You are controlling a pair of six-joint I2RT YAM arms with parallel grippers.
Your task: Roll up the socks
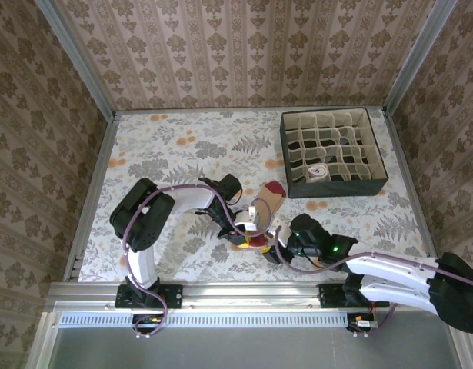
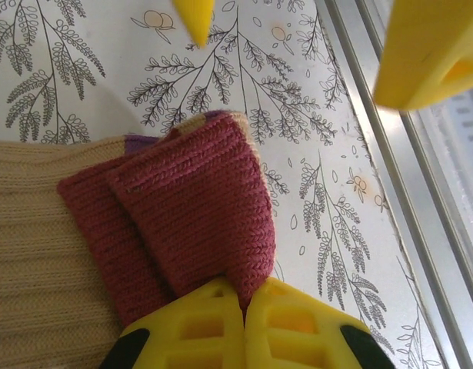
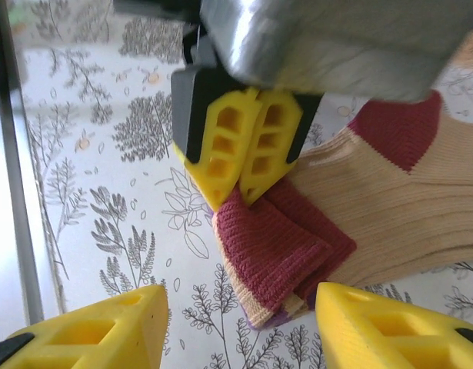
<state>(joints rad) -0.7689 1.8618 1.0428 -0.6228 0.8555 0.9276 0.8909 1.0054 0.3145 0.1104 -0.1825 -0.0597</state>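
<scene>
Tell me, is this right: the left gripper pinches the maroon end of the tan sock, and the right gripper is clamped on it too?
Not quite. The left gripper does pinch the maroon end of the tan sock, but the right gripper is open, its fingers spread either side of that end. The right wrist view shows it.

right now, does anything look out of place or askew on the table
Nothing stands out: the tan sock lies flat, its maroon cuff folded over and pinched by the shut left pincer.
</scene>
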